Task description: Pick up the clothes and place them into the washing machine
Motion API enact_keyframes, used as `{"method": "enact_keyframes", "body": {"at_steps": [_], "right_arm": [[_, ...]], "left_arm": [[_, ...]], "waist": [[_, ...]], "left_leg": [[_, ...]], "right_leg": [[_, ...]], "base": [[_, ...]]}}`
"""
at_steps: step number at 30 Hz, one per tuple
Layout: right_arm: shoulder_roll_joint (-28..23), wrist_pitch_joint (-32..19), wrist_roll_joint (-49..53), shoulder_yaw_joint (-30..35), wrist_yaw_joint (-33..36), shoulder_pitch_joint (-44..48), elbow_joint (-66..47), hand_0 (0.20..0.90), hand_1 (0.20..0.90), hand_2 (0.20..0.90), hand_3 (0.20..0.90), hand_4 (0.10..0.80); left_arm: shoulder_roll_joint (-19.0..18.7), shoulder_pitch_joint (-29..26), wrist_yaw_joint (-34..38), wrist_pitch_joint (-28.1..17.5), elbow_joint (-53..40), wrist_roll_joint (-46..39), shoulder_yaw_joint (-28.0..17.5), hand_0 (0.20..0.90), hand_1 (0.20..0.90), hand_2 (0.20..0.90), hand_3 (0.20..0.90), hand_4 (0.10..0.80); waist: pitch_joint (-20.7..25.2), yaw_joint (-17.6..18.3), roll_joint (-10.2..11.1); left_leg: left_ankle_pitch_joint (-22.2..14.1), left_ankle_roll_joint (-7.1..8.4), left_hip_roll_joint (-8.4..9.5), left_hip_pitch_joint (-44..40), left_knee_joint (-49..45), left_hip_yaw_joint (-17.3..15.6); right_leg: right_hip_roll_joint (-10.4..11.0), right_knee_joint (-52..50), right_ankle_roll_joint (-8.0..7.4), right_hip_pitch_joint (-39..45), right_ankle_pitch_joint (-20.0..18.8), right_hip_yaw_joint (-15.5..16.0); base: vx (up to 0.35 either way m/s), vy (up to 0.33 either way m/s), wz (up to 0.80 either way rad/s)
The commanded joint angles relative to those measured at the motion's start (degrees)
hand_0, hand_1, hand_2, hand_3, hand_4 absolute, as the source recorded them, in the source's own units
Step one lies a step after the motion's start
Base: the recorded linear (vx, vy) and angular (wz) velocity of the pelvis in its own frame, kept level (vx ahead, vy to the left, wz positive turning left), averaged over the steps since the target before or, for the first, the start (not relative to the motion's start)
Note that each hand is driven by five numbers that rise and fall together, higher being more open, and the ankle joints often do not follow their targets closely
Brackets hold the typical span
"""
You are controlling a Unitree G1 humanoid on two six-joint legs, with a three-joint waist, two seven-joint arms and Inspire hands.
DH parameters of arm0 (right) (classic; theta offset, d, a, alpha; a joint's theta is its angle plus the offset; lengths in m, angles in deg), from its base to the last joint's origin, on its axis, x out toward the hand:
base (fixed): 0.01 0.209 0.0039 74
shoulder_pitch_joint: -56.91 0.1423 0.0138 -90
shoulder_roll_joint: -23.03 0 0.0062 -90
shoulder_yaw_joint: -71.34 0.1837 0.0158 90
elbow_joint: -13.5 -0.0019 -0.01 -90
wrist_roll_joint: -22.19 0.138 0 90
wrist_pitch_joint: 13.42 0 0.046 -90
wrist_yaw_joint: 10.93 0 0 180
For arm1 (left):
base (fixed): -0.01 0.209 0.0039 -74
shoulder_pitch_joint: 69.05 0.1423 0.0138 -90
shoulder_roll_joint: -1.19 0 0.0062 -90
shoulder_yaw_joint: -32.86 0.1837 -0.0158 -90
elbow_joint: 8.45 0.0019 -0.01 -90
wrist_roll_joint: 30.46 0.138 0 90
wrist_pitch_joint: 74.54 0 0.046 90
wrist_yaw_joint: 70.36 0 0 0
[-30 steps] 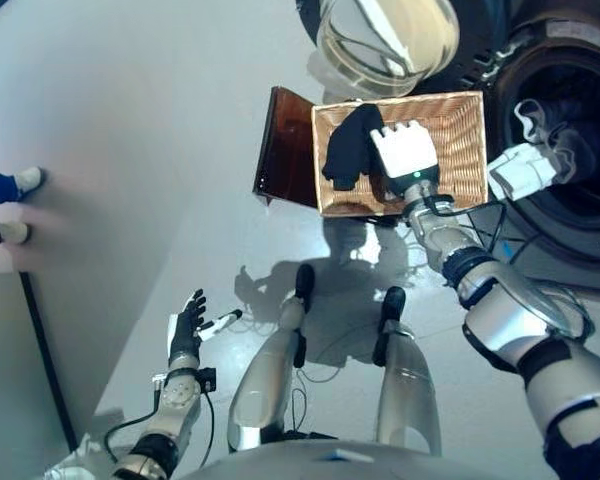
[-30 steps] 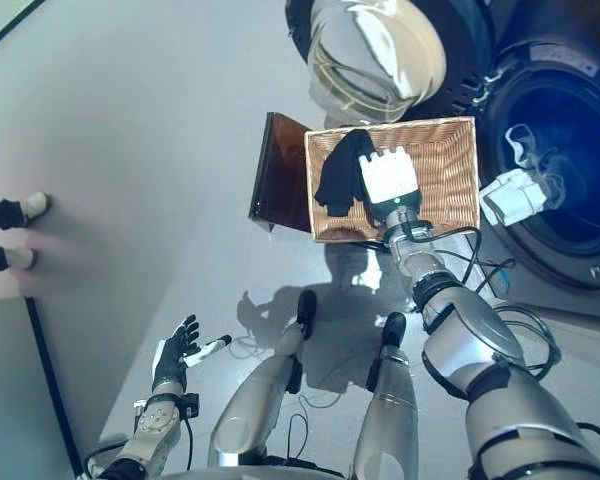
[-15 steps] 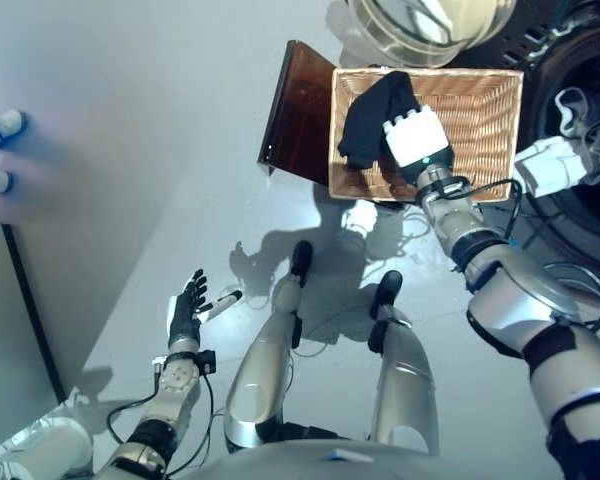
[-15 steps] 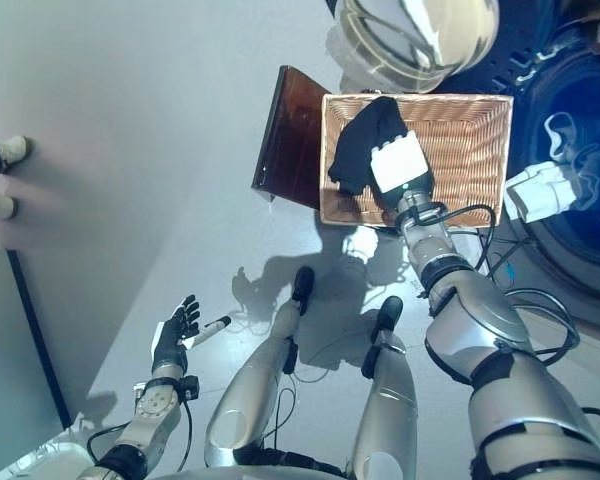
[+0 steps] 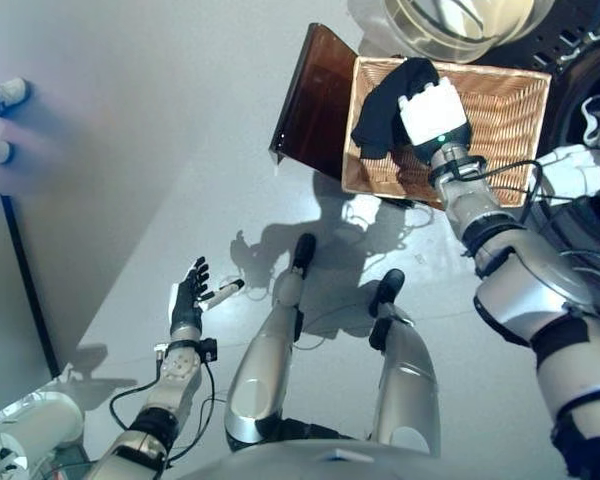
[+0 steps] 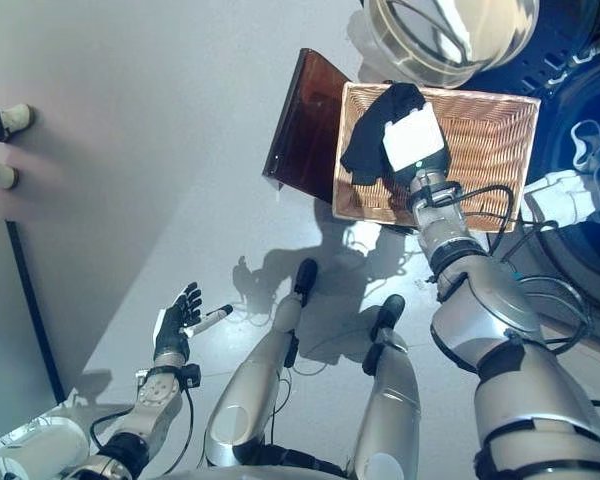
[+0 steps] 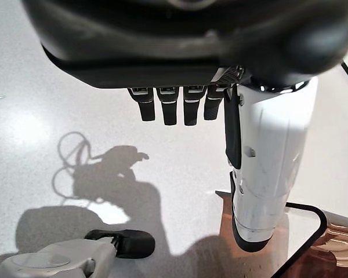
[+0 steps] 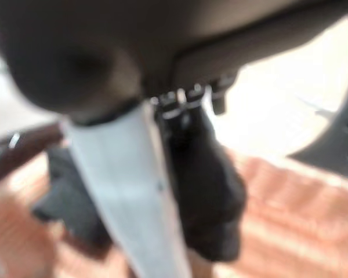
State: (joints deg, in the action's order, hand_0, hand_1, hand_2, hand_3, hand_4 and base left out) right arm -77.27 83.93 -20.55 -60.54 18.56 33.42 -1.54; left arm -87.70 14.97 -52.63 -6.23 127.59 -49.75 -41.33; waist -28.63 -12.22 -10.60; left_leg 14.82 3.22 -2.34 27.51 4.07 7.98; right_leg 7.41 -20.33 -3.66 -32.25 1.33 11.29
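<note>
- The black garment (image 5: 388,107) lies in the wicker basket (image 5: 510,130), bunched against the basket's left wall with one end draped up toward the rim.
- I judge it soft, limp and light: it will sag and trail from wherever I take it, so I would want the thick bunched middle, not a loose edge, to keep it from snagging on the wicker.
- My right robot hand (image 5: 435,112) is down in the basket, touching the cloth. In its wrist view the dark cloth (image 8: 211,191) sits right by the thumb's white cover, but I cannot tell whether the fingers have closed on it.
- The basket stands on a low brown stand (image 5: 315,100), with the washing machine's drum opening (image 6: 590,150) just to its right and the glass door (image 6: 450,35) swung open above.
- My left robot hand (image 5: 188,300) hangs idle low over the floor, fingers relaxed and apart, holding nothing.
- A person's feet (image 5: 2,120) show at the far left edge.
</note>
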Motion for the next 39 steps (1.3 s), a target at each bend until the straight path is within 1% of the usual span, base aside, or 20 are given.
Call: {"method": "enact_keyframes", "body": {"at_steps": [1,2,3,6,8,11,16,19,22,34,39], "right_arm": [[1.6,-6.5,19.2,2.3,6.3,5.2,-5.1,0.9,0.9,0.9,0.9,0.8],[1.8,-8.0,23.3,4.1,5.9,4.8,-5.2,0.9,0.9,0.9,0.9,0.8],[1.9,-11.2,31.8,8.2,5.4,3.5,-5.6,0.9,0.9,0.9,0.9,0.8],[1.8,-12.4,34.7,9.5,5.3,2.7,-6.3,0.9,0.9,0.9,0.9,0.8],[1.4,-15.3,43.8,14.4,4.8,0.8,-7.0,0.9,0.9,0.9,0.9,0.8],[1.4,-16.4,45.5,15.1,4.1,-0.2,-8.4,0.9,0.9,0.9,0.9,0.8],[1.3,-16.1,42.6,14.3,4.3,-1.3,-10.4,0.9,0.9,0.9,0.9,0.8],[2.0,-17.2,46.7,16.2,3.6,-1.8,-10.4,0.9,0.9,0.9,0.9,0.8],[3.8,-18.2,53.9,19.0,2.9,-1.4,-7.5,0.9,0.9,0.9,0.9,0.8],[4.2,-18.4,58.6,22.1,3.4,-0.8,-3.9,0.9,0.9,0.9,0.9,0.8],[3.1,-18.0,59.6,22.9,2.7,-0.7,-1.9,0.9,0.9,0.9,0.9,0.8]], "left_arm": [[-4.1,-0.3,3.0,-2.1,-0.9,-1.3,-1.7,0.9,0.9,0.9,0.9,0.8],[-4.2,-0.1,3.1,-2.1,-1.1,-1.5,-2.0,0.9,0.9,0.9,0.9,0.8],[-4.3,0.1,3.2,-2.2,-1.3,-1.8,-2.6,0.9,0.9,0.9,0.9,0.8],[-4.5,0.3,3.1,-2.2,-1.4,-1.8,-2.9,0.9,0.9,0.9,0.9,0.8],[-5.1,0.8,3.1,-2.0,-2.2,-1.8,-4.2,0.9,0.9,0.9,0.9,0.8],[-5.6,1.0,3.0,-2.0,-1.9,-1.4,-4.8,0.9,0.9,0.9,0.9,0.8],[-5.8,1.6,2.9,-2.1,-1.9,-0.8,-4.9,0.9,0.9,0.9,0.9,0.8],[-5.6,1.8,3.0,-2.1,-2.2,-0.8,-4.8,0.9,0.9,0.9,0.9,0.8],[-5.8,1.1,2.9,-1.7,-1.3,-1.2,-4.9,0.9,0.9,0.9,0.9,0.8],[-6.6,0.5,3.0,-1.1,-0.7,-1.2,-5.1,0.9,0.9,0.9,0.9,0.8],[-6.9,0.5,2.5,-1.0,-1.2,-1.2,-5.0,0.9,0.9,0.9,0.9,0.8]], "waist": [[1.0,-0.5,2.3],[1.2,-0.5,2.3],[1.0,-0.2,2.3],[1.2,-0.3,2.2],[1.2,-0.4,1.8],[1.3,-0.5,1.7],[1.7,-0.5,1.6],[1.5,-0.4,1.7],[1.7,-0.5,1.9],[1.8,-0.7,2.3],[1.8,-0.8,2.6]], "left_leg": [[-1.5,2.46,2.03,0.2,0.9,-4.2],[-1.5,2.43,1.92,0.3,0.9,-4.3],[-1.7,2.43,1.93,-0.1,0.9,-4.4],[-1.6,2.42,1.86,0.0,0.9,-4.4],[-1.7,2.38,1.92,-0.3,0.9,-4.5],[-1.9,2.29,1.89,-0.4,0.9,-4.6],[-1.9,2.21,1.96,-0.4,0.9,-4.5],[-2.0,2.14,2.01,-0.7,0.9,-4.6],[-1.9,2.13,1.87,-0.4,0.9,-4.7],[-2.0,2.08,1.93,-0.5,0.9,-4.6],[-2.0,1.98,1.93,-0.8,0.9,-4.5]], "right_leg": [[-0.3,8.0,-0.39,1.7,-3.1,-3.1],[-0.4,8.5,-0.34,1.8,-3.4,-3.1],[-0.2,8.6,-0.37,2.2,-3.2,-3.1],[-0.3,8.9,-0.38,2.1,-3.6,-3.1],[-0.1,9.1,-0.41,2.4,-3.6,-3.1],[-0.2,9.3,-0.43,2.5,-3.6,-3.2],[-0.2,9.4,-0.39,2.5,-3.5,-3.2],[-0.1,9.0,-0.36,2.7,-3.2,-3.3],[-0.3,9.4,-0.32,2.5,-3.6,-3.2],[-0.4,10.0,-0.46,3.1,-3.8,-3.0],[-0.4,10.1,-0.52,3.5,-3.9,-2.9]], "base": [[0.017,-0.006,-0.07],[0.03,-0.01,-0.11],[0.012,-0.003,-0.07],[0.005,-0.001,-0.02],[0.0,0.0,0.0],[0.005,-0.008,-0.04],[0.001,-0.001,-0.01],[0.0,0.0,0.0],[0.0,0.0,0.0],[0.0,0.0,0.0],[0.0,0.0,0.0]]}}
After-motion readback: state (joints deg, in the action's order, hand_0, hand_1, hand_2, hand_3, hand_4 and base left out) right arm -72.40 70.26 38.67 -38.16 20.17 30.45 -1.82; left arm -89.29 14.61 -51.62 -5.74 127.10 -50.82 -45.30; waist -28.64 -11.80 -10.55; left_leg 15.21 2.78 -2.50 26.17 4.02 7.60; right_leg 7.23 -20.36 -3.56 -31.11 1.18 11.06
